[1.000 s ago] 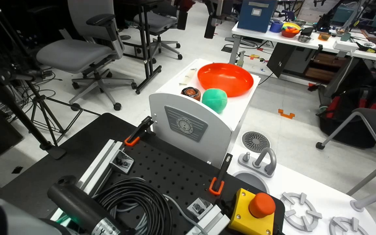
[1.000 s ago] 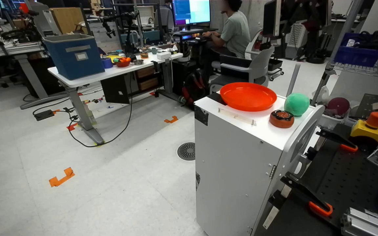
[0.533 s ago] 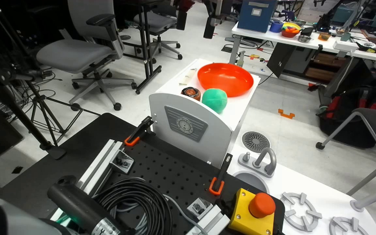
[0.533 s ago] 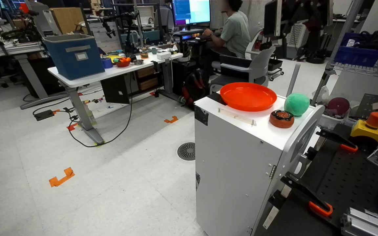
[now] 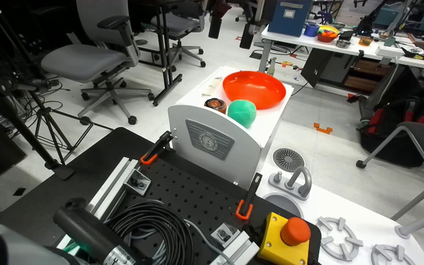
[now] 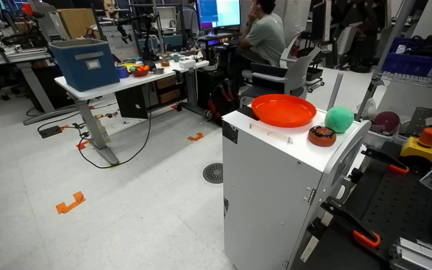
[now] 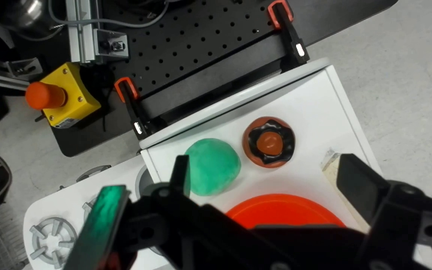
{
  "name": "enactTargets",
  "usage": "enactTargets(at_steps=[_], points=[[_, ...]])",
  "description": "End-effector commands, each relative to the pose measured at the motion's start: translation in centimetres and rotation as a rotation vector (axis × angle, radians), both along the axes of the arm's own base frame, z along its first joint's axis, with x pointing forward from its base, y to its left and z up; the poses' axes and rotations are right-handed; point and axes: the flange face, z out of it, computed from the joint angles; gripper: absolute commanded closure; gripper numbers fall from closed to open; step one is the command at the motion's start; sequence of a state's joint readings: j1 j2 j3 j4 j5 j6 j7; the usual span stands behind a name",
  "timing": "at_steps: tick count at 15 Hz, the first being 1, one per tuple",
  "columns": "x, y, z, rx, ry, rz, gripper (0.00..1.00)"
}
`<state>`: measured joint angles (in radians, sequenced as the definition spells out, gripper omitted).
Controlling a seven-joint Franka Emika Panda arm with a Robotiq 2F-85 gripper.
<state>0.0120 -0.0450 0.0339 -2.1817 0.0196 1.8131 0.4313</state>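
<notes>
My gripper (image 7: pixel 266 168) stands open high over a white cabinet (image 6: pixel 263 195), its fingers wide apart with nothing between them. In an exterior view the gripper (image 5: pixel 231 34) hangs at the top edge, well above the cabinet top. Below it lie a green ball (image 7: pixel 214 167), a brown ring with wavy black icing (image 7: pixel 269 144) and an orange-red dish (image 7: pixel 285 212). The wrist view has the gripper body hiding much of the dish. Both exterior views show the ball (image 6: pixel 339 119) beside the ring (image 6: pixel 321 137), with the dish (image 6: pixel 283 108) close by. Nothing is being touched.
A grey upright panel (image 5: pixel 212 141) edges the cabinet top. Behind it lies a black perforated board (image 5: pixel 182 191) with orange-tipped clamps (image 5: pixel 244 209), coiled cables (image 5: pixel 156 228) and a yellow box with a red button (image 5: pixel 285 239). A toy sink (image 5: pixel 283 204) and burners stand alongside.
In an exterior view my gripper has shifted right and a little down over the last half second, staying open. The ball, ring and dish have not moved. A seated person has raised a hand.
</notes>
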Motion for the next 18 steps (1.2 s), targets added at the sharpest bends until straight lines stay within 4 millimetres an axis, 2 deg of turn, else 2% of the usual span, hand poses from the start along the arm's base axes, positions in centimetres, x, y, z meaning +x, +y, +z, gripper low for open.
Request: enactTargets(at_steps=[1,6,18], points=[[-0.89,-2.30,0.66,-0.020,0.018,-0.046,0.00],[-0.91,-3.25,0.63,-0.015,0.022,-0.074,0.00],[-0.90,-2.83,0.96,-0.038,0.028,-0.094,0.00]])
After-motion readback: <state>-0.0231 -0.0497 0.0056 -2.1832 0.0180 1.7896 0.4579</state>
